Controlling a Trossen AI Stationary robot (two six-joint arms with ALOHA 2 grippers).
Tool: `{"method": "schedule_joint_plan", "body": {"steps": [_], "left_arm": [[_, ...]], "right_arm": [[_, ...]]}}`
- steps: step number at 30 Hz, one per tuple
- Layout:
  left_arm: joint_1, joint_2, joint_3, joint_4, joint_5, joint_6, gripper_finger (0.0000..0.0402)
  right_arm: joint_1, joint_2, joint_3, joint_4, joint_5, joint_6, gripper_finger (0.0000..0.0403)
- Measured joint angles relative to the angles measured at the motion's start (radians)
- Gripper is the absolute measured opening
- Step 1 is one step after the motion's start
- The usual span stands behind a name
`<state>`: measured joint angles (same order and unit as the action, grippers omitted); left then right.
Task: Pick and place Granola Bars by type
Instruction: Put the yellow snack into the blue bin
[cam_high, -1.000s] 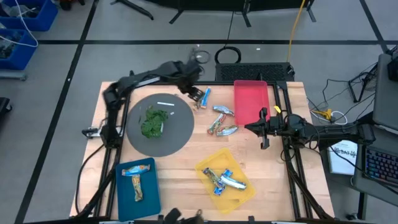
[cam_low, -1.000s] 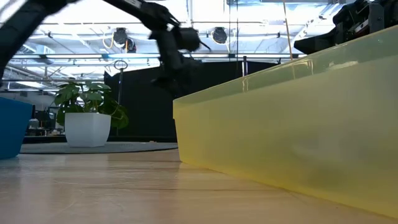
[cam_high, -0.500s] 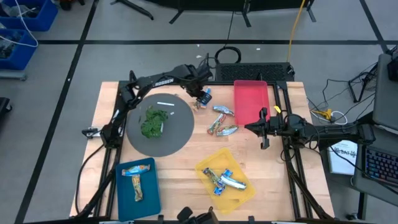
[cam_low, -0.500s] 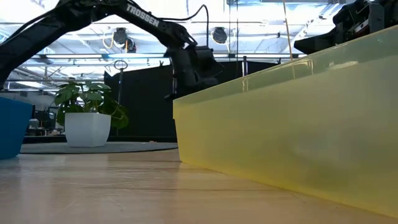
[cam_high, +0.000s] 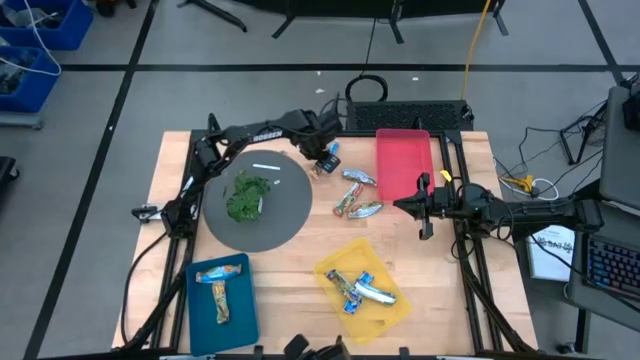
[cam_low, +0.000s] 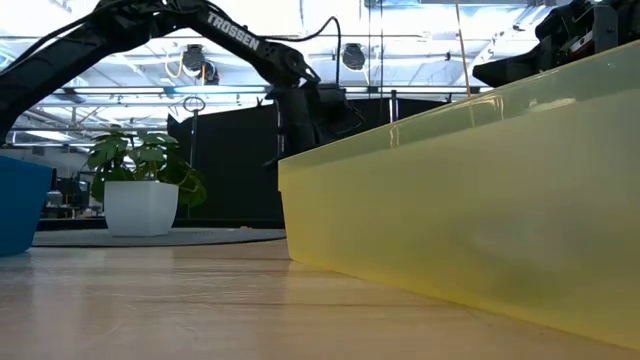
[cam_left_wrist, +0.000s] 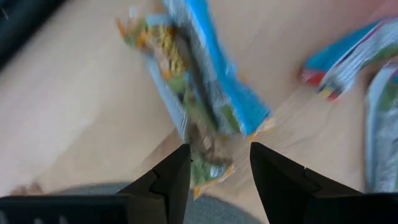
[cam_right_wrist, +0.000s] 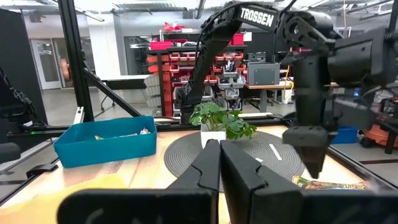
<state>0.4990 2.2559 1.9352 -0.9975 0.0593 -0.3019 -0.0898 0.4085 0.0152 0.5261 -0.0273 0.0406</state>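
Several loose granola bars lie on the wood between the grey mat and the red tray: a blue one (cam_high: 331, 152), a gold and green one beside it, three more (cam_high: 358, 206). My left gripper (cam_high: 322, 160) is over the gold and green bar, fingers part open, one on each side of the bar's near end (cam_left_wrist: 208, 163) without plainly touching it. My right gripper (cam_high: 400, 205) waits shut (cam_right_wrist: 219, 152) by the red tray's near corner. Other bars lie in the yellow tray (cam_high: 362, 290) and the blue tray (cam_high: 220, 290).
The red tray (cam_high: 404, 170) stands right of the loose bars. The grey round mat (cam_high: 270, 225) holds a green leafy clump (cam_high: 246, 197) and a small white stick (cam_high: 265, 167). The yellow tray's wall (cam_low: 480, 200) fills the right half of the low view. Bare wood lies between the trays.
My left arm has stretched out and its gripper has moved a little toward the table's right and down, from the mat's far edge to the gold and green bar. In the last half second it has kept moving slowly. The bars have not moved.
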Motion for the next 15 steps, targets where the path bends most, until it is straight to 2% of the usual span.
{"method": "schedule_joint_plan", "body": {"steps": [15], "left_arm": [[-0.004,0.0,-0.105,0.071,-0.009,-0.002,0.0172]], "right_arm": [[0.0,0.0,0.0,0.0,0.0,0.0,0.0004]]}}
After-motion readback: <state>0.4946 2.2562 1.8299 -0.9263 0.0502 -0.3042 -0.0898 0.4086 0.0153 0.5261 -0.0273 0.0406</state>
